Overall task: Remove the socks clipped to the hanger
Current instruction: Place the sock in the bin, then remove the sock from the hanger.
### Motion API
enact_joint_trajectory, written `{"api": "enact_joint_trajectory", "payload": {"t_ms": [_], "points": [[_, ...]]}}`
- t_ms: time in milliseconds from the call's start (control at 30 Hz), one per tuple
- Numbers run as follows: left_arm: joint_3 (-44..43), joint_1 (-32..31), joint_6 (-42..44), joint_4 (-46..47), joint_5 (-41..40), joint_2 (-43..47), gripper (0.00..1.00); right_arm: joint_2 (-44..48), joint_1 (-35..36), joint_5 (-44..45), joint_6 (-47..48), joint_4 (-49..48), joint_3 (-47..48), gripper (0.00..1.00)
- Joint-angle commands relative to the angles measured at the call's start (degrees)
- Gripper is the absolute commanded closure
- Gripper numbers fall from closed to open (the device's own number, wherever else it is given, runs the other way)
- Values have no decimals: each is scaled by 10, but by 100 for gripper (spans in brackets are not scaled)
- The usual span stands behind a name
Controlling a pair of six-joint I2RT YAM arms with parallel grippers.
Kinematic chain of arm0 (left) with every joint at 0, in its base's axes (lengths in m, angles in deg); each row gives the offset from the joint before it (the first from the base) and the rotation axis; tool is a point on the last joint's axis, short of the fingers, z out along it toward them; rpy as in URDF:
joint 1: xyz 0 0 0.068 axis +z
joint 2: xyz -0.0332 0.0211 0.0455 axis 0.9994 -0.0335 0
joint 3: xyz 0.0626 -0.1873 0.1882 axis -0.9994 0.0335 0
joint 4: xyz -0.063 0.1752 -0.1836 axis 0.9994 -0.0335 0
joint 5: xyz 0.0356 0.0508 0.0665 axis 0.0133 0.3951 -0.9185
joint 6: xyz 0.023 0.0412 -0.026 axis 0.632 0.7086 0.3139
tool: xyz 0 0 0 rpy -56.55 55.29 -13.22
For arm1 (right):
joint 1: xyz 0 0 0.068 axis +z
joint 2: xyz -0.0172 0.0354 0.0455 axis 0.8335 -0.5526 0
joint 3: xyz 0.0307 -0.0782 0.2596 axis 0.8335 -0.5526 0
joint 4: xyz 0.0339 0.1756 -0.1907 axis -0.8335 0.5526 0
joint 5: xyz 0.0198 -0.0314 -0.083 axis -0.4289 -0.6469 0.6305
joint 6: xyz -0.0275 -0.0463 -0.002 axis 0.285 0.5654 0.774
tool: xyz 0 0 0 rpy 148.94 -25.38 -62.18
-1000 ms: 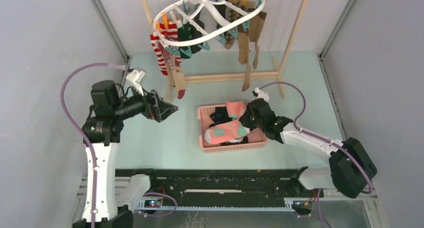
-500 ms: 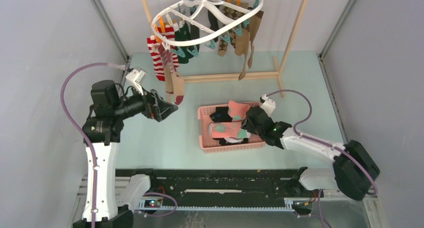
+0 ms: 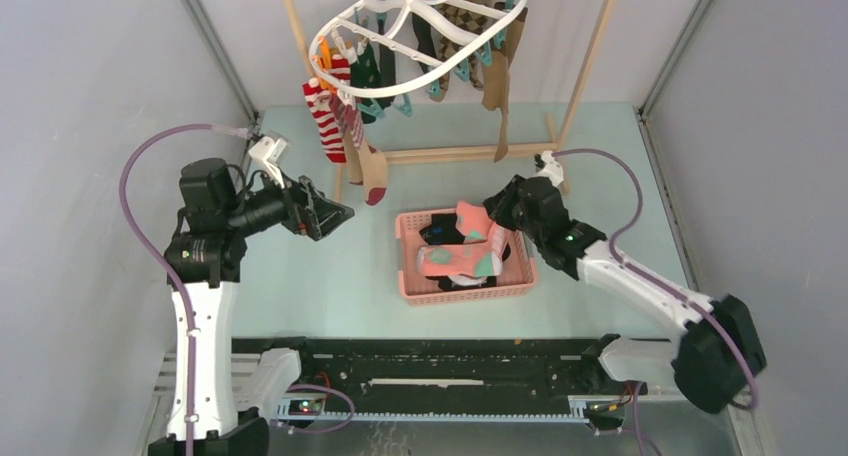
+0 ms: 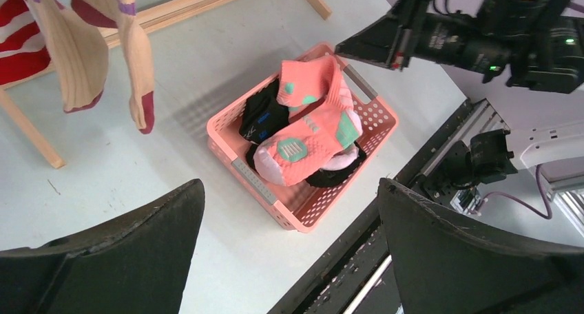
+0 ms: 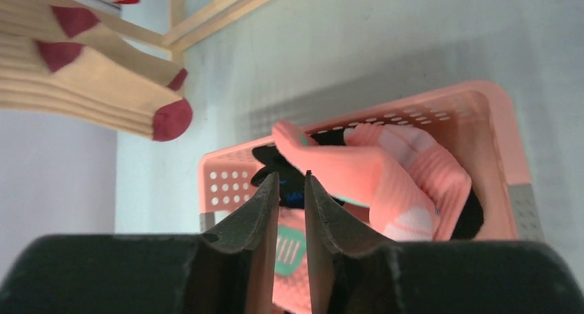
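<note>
Mixed fabric socks (image 3: 327, 126) hang clipped on the white oval plastic hanger (image 3: 345, 21). Left tool (image 3: 338, 216) is spread wide; right tool (image 5: 291, 183) is almost pressed together, empty. A hard tug may swing the hanger, spoiling the pinch.

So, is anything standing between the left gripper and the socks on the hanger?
Nothing visible does. The open left gripper faces the tan socks under the hanger across free space; the wooden rack leg stands aside.
</note>
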Motion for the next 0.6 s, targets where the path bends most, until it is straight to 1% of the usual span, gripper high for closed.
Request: {"api": "enact_joint_trajectory", "payload": {"t_ms": [0, 133, 267, 400, 567], "points": [[8, 16, -4, 10, 14, -4, 0, -89, -17, -19, 27, -76, 39, 74], [5, 35, 4, -2, 22, -10, 0, -153, -20, -24, 18, -91, 50, 81], [4, 50, 11, -7, 28, -10, 0, -183, 4, 9, 11, -58, 50, 88], [4, 53, 12, -4, 33, -12, 0, -203, 14, 19, -8, -63, 32, 90], [1, 56, 7, -3, 33, -13, 0, -230, 24, 31, -7, -67, 26, 91]]}}
